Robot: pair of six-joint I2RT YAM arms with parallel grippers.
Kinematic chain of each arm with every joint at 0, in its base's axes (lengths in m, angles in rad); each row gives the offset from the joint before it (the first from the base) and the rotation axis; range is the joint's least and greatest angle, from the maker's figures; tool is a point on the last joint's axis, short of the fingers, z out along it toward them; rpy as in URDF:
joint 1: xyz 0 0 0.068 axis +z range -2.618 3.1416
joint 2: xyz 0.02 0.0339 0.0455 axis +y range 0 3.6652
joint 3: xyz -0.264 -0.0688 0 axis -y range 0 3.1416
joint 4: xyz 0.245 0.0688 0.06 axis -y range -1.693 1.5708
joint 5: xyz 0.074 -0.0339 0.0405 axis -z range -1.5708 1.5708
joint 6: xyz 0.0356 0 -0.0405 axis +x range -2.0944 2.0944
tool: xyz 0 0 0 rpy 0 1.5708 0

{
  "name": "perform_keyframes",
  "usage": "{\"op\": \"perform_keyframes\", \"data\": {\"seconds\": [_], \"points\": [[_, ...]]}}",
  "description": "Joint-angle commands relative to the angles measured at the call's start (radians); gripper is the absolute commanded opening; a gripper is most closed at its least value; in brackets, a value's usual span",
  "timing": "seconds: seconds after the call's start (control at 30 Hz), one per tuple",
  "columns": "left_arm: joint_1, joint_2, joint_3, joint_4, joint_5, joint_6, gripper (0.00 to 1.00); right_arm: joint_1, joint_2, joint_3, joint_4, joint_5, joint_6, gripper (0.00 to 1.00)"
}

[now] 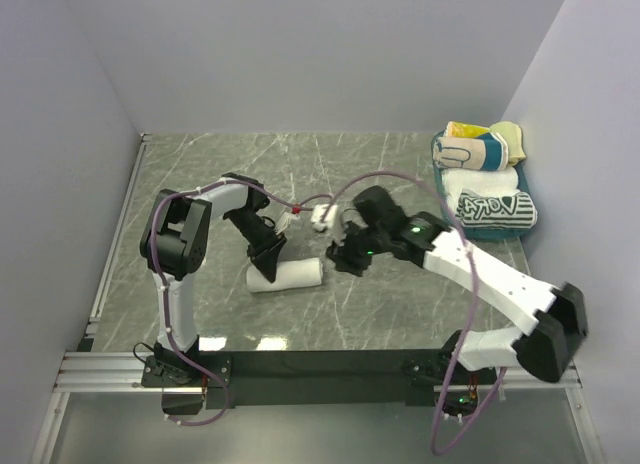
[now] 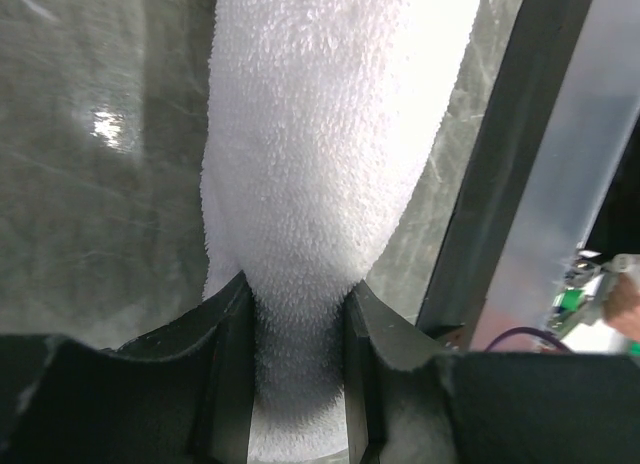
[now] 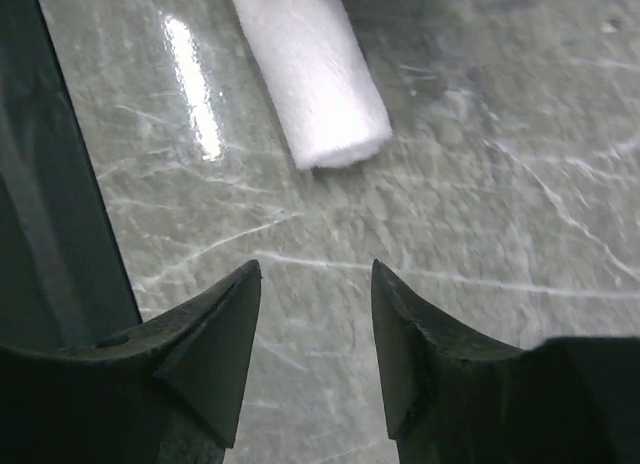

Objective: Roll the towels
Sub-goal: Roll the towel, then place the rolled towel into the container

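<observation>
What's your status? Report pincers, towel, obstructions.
Left pincer shut on white roll. Right pincer open, off its free end. Striped roll, printed roll far right, apart.

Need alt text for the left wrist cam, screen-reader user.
A rolled white towel is pinched at its near end between the fingers of the left end effector and stretches away across the grey marbled table. A dark bar crosses the right side diagonally.

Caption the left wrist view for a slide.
Left claw shut on the end of a rolled white towel on the table.
</observation>
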State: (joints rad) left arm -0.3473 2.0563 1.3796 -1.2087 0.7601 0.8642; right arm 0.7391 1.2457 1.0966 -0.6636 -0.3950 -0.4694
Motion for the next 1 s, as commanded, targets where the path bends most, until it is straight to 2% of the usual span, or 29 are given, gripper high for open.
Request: {"op": "perform_keyframes", "data": {"seconds": [0.0, 0.07, 0.17, 0.33, 0.53, 0.7, 0.97], "points": [[-0.002, 0.076, -0.043, 0.086, -0.111, 0.012, 0.12, 0.127, 0.133, 0.081, 0.071, 0.131, 0.001, 0.56], [-0.002, 0.079, -0.048, 0.089, -0.111, 0.006, 0.13, 0.189, 0.187, 0.106, 0.107, 0.226, 0.017, 0.69], [-0.002, 0.087, -0.053, 0.095, -0.111, 0.004, 0.14, 0.279, 0.288, 0.143, 0.171, 0.326, 0.015, 0.7], [0.001, 0.108, -0.036, 0.075, -0.099, 0.009, 0.14, 0.374, 0.437, 0.199, 0.208, 0.393, 0.005, 0.71], [0.004, 0.139, -0.004, 0.051, -0.087, 0.018, 0.15, 0.408, 0.552, 0.223, 0.255, 0.472, -0.029, 0.71], [0.011, 0.154, 0.01, 0.035, -0.067, 0.021, 0.15, 0.414, 0.57, 0.191, 0.283, 0.415, -0.055, 0.71], [0.027, 0.203, 0.053, -0.023, -0.033, 0.052, 0.16, 0.417, 0.636, 0.144, 0.338, 0.436, -0.081, 0.71]]}}
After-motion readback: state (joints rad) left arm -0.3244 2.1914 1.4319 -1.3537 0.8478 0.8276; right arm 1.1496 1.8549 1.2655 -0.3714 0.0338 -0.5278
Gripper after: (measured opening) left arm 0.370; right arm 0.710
